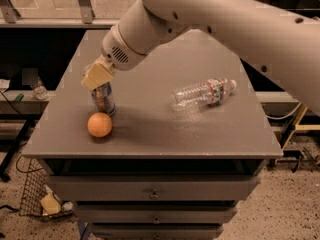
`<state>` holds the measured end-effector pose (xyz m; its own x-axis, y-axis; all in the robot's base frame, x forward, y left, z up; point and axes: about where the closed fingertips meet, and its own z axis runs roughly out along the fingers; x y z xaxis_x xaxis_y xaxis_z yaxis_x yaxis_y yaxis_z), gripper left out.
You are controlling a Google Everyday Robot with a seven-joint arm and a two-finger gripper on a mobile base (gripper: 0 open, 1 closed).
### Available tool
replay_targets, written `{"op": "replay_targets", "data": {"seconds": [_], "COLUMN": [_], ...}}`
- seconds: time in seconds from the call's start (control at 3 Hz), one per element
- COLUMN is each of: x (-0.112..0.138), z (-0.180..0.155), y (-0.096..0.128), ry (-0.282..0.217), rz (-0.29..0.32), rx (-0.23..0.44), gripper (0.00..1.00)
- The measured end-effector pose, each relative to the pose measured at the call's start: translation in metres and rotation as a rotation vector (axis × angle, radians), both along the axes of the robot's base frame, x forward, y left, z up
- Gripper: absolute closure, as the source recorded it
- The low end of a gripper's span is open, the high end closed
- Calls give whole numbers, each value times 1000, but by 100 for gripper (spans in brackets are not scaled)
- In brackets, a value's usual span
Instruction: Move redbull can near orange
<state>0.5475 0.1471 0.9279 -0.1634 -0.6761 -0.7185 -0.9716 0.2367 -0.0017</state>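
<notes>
The redbull can (pixel 103 100) stands upright on the grey cabinet top (pixel 160 129), near its left side. The orange (pixel 99 124) lies just in front of the can, almost touching it. My gripper (pixel 98 76) is at the top of the can and covers its upper part with its beige tip. The white arm reaches down to it from the upper right.
A clear plastic water bottle (pixel 202 92) lies on its side to the right of the middle of the top. The cabinet has drawers (pixel 152 191) below its front edge. A wire basket (pixel 37 196) stands on the floor at the lower left.
</notes>
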Motion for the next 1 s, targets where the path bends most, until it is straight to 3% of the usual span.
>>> {"op": "replay_targets", "data": {"seconds": [0.33, 0.67, 1.0], "x": [-1, -2, -8], "z": [0, 1, 3], "y": [1, -4, -32], "ry": [-1, -6, -30], "rz": [3, -6, -55], "rx": [-1, -6, -37], "gripper": [0, 0, 0]}}
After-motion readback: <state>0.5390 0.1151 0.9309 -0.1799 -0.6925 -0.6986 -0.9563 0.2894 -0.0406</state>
